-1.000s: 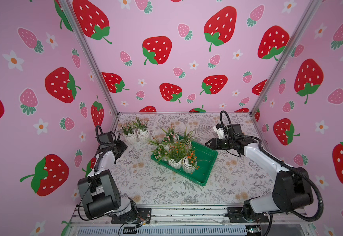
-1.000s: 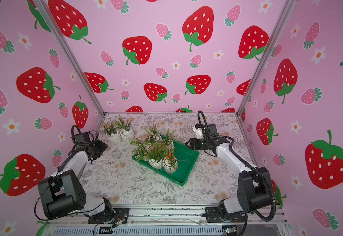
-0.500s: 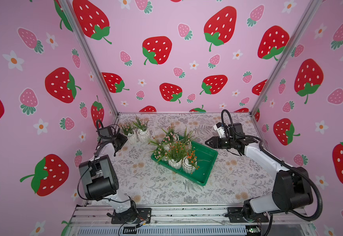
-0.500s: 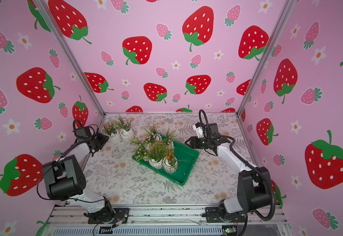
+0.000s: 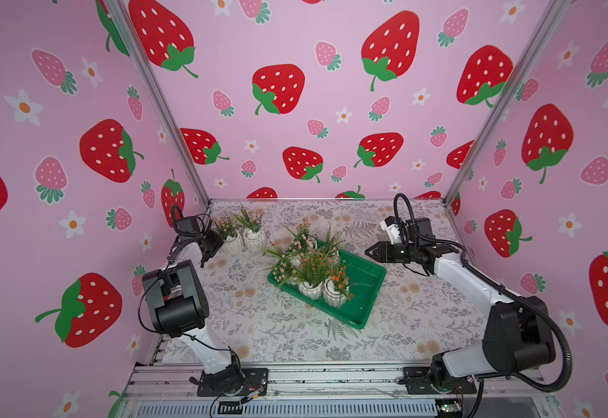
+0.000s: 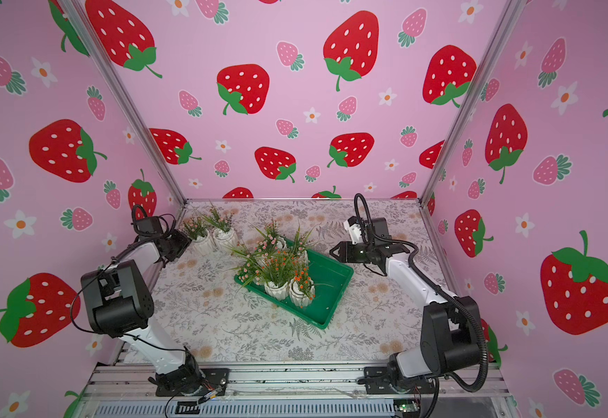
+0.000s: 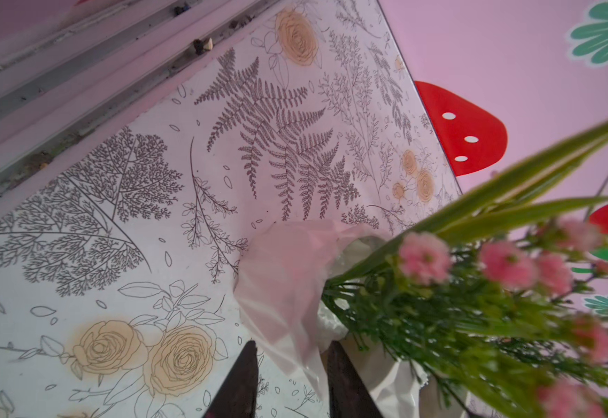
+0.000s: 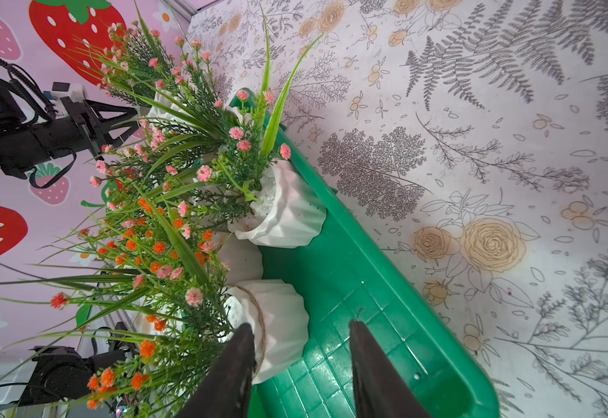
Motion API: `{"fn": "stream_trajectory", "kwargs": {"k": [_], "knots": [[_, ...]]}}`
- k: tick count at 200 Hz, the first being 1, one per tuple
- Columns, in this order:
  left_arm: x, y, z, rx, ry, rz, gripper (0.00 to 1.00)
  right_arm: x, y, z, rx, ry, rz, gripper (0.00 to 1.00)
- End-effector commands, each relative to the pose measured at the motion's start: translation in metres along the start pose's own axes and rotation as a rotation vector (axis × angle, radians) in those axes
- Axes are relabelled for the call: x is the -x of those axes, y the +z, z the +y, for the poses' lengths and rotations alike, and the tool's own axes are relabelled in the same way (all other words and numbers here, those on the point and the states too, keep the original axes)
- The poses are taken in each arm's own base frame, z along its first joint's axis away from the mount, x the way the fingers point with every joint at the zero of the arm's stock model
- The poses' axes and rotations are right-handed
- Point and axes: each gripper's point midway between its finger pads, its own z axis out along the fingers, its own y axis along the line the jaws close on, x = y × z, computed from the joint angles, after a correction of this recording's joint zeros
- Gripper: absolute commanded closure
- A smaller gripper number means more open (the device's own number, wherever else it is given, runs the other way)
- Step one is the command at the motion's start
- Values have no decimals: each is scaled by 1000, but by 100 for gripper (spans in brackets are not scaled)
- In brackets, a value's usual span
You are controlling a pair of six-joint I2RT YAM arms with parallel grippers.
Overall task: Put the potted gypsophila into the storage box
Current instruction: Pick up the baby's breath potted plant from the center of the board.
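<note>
At the far left corner of the table [image 5: 255, 325], two pots of the potted gypsophila stand upright and outside the storage box [image 5: 365, 289]. They are the outer pot [image 5: 231, 244] and its neighbour [image 5: 255, 237], just beside each other. In a top view the left gripper [image 5: 212, 243] sits right against the outer pot. In the left wrist view its dark fingers [image 7: 244, 376] flank the pot's white wall, one on each side. The wall is blurred there, so I cannot tell whether they already press on it.

Jaws apart and empty, the right gripper [image 5: 370, 250] hangs over the far right end of the box, and in its wrist view green floor and part of a white pot show between its fingers. At least five pots [image 5: 309, 289] stand inside the box, crowded into the end towards the left arm, while the end under the right gripper is bare.

As I judge it, the coming move turns on one relation: the outer pot lies straight ahead of the left gripper, its long axis vertical, so the grip goes across the ribbed wall below the sprigs. That arm is far nearer, since the right one is well apart with the box between. From this pot the box lies towards the middle of the table, and its nearest end is full, so the carry likely has to clear the standing sprigs to reach bare floor
</note>
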Motion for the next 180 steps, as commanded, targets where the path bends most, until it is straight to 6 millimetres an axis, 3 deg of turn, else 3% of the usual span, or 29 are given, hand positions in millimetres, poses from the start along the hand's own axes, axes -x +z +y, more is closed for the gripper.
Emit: {"fn": "stream_trajectory", "kwargs": {"k": [1,79,113,180], "knots": [[12,-3,-6,22,30,-13,65,5,-8,3,-2,-21,-17,55],[6,16,8,114,82,62,69,1,-11,6,4,-26,-15,55],[-1,24,3,116,127,101,70,1,-14,6,-1,-33,-19,55],[-3,17,7,190,172,104,75,0,-14,5,-2,-33,-18,55]]}}
